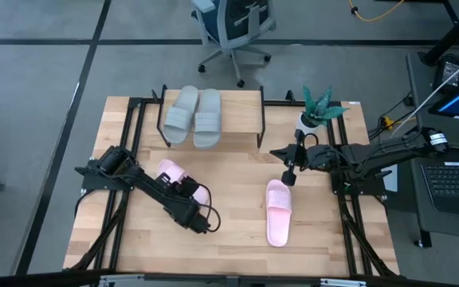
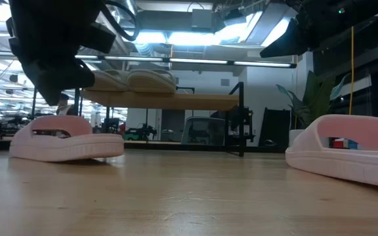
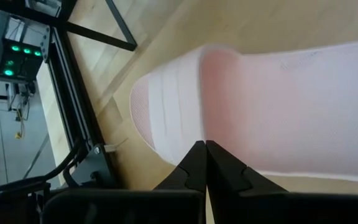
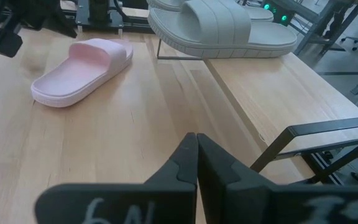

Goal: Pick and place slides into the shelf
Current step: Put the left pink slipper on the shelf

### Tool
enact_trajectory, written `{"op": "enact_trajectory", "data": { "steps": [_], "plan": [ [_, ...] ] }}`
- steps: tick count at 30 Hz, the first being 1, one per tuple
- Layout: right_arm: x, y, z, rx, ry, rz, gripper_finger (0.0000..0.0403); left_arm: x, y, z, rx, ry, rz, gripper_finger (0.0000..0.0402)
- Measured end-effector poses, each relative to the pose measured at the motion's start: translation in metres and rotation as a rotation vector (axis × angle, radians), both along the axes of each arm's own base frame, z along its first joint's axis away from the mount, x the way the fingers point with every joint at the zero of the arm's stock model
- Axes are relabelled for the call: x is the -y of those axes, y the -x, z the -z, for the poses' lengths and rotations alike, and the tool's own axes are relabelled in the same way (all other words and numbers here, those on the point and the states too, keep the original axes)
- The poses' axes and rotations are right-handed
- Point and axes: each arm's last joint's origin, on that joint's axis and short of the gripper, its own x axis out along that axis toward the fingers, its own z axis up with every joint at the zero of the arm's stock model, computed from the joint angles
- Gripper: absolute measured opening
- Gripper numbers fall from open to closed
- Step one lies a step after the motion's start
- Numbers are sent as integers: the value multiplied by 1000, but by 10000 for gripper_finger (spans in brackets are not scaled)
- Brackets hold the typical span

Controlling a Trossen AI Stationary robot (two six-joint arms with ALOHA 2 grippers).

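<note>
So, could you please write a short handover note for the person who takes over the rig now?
Left pincer: shut, empty, over the left soft pink slide sandal on the wooden table.
Right pincer: shut, empty, raised near the low wooden shelf with black legs.
Done: two pale grey-green slide sandals lie side by side on the shelf.
Left: both pink ones; the second pink slide sandal lies on the table's right half.

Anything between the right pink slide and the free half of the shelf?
Nothing visible. Bare table lies between the right pink slide and the shelf; the grey-green pair fills its left part. The right gripper, shut, hovers above that path.
</note>
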Motion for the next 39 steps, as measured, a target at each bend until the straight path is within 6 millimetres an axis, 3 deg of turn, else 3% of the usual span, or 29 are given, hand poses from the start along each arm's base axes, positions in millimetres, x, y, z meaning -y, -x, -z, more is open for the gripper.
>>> {"op": "enact_trajectory", "data": {
  "steps": [39],
  "plan": [
    [-1, 0, 1, -8, -13, -30, 4, -5, -3, 0, 55, -11, -87, 11]
  ]
}}
